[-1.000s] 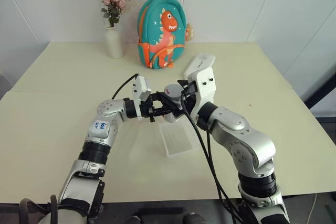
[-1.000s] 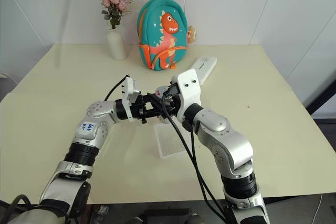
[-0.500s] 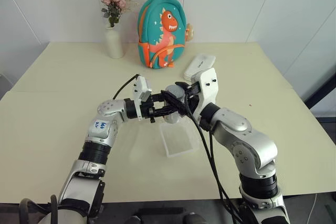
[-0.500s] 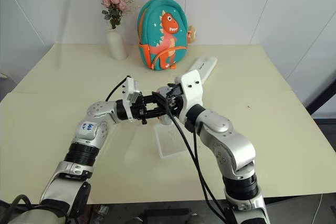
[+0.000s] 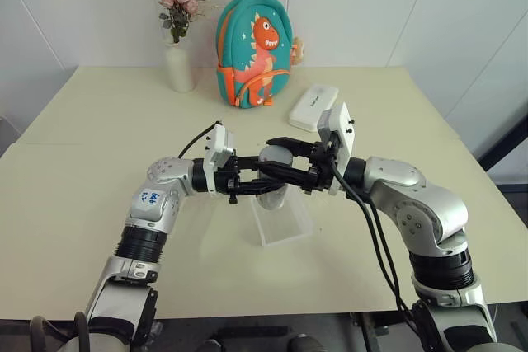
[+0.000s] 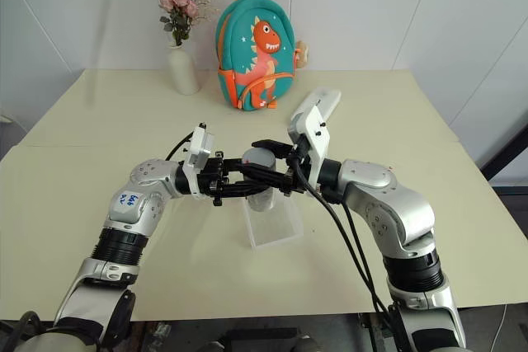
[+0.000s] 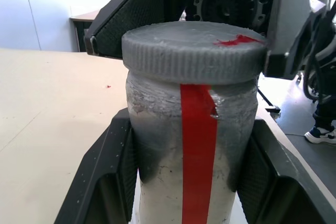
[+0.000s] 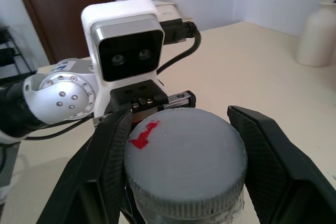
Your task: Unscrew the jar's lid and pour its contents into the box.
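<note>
Grey lid (image 7: pixel 194 51): in the left wrist view it fills the upper centre, ribbed at its edge, a red mark on its top, black fingers (image 7: pixel 134 22) of the other arm pressed to both sides.
Jar (image 7: pixel 191 171): same view, lower centre; a red stripe down its wall, clamped between the left arm's own black fingers (image 7: pixel 113 182). Contents cannot be made out.
Right wrist view: the lid (image 8: pixel 186 156) is seen from above at lower centre, the right gripper's fingers (image 8: pixel 113 156) tight against its rim; the left arm's white wrist camera (image 8: pixel 123 45) faces back from the upper left, a detail the head views give only small.
Left eye view: left gripper (image 5: pixel 257 177) and right gripper (image 5: pixel 285 169) meet at frame centre, the jar (image 5: pixel 272 183) held upright between them, above the clear box (image 5: pixel 280 218) on the cream table (image 5: pixel 82 162).
Background: white vase (image 5: pixel 179 65), dinosaur backpack (image 5: pixel 252 47), white case (image 5: pixel 312 107) along the upper part.
Change: a second ago the right gripper stood wide around the lid; now it is closed on it, and its forearm has swung out toward the right of the frame. The left gripper keeps its grip on the jar.
</note>
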Robot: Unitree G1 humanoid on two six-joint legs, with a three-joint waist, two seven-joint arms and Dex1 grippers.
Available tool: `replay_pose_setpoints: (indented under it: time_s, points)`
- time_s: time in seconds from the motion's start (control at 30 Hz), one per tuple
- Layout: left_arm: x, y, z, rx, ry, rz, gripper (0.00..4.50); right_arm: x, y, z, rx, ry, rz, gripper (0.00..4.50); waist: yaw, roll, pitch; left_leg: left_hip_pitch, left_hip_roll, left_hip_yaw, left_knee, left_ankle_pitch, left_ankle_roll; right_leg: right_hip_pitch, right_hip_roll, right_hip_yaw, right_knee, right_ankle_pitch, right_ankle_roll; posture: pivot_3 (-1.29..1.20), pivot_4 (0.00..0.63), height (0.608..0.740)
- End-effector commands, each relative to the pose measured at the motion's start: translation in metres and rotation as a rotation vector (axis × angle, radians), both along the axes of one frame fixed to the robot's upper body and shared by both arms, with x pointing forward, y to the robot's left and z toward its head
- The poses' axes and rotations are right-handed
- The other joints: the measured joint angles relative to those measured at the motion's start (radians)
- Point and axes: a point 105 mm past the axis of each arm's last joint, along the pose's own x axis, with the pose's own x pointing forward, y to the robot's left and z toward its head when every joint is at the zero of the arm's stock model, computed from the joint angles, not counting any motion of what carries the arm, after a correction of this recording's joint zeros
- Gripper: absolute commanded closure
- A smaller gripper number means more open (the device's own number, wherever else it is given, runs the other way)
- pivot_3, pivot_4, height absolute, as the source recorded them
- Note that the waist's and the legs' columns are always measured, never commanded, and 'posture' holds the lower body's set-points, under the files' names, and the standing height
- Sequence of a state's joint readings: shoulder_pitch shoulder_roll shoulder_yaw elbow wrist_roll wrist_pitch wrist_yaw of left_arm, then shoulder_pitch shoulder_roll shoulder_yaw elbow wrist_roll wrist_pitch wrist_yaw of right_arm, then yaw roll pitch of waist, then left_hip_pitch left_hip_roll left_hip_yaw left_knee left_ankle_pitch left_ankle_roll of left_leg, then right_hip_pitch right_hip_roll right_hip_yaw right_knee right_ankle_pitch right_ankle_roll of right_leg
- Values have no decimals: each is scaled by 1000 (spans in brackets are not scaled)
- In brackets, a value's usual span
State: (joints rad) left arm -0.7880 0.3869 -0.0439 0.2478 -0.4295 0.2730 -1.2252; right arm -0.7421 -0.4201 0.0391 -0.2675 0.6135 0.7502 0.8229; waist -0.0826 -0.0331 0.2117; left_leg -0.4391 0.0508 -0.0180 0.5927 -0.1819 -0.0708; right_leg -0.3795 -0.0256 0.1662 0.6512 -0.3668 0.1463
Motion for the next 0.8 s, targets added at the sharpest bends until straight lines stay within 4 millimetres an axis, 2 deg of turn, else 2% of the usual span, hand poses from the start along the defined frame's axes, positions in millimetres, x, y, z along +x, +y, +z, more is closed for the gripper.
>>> replay_pose_setpoints:
  time_s: [0.03, 0.23, 0.57, 0.6, 0.7, 0.73, 0.8]
  points:
    - [0, 7, 17, -46, -62, 22, 2454, -15, 4, 5, -26, -41, 174, 1923, 0, 0, 0, 0, 0, 0, 0, 0, 0, 0, 0, 0, 0, 0, 0, 0, 150, 740]
    - [-4, 6, 15, -45, -59, 11, 2454, -18, -1, 7, -27, -40, 283, 1923, 0, 0, 0, 0, 0, 0, 0, 0, 0, 0, 0, 0, 0, 0, 0, 0, 150, 740]
    - [-7, 4, 14, -32, -63, -1, 2454, -11, -3, 10, -24, -64, 320, 1923, 0, 0, 0, 0, 0, 0, 1, 0, 0, 0, 0, 0, 1, 0, 0, 0, 150, 740]
    - [-7, 4, 13, -29, -65, 0, 2454, -10, -3, 10, -25, -67, 316, 1165, 0, 0, 0, 0, 0, 0, 1, 0, 0, 0, 0, 0, 1, 0, 0, 0, 150, 740]
    - [-7, 4, 13, -24, -69, -2, 2454, -7, -3, 12, -17, -91, 294, 184, -1, 0, 0, 0, 0, 0, 1, 0, 0, 0, 0, 0, 1, 0, 0, 0, 150, 740]
    - [-7, 4, 13, -24, -68, -2, 2454, -5, -2, 13, -14, -95, 283, 35, -1, 0, 0, 0, 0, 0, 1, 0, 0, 0, 0, 0, 1, 0, 0, 0, 150, 740]
    - [-7, 3, 12, -16, -71, -12, 2454, -3, -2, 15, -18, -106, 275, 35, 0, 0, 0, 0, 0, 0, 1, 0, 0, 0, 0, 0, 1, 0, 0, 0, 150, 740]
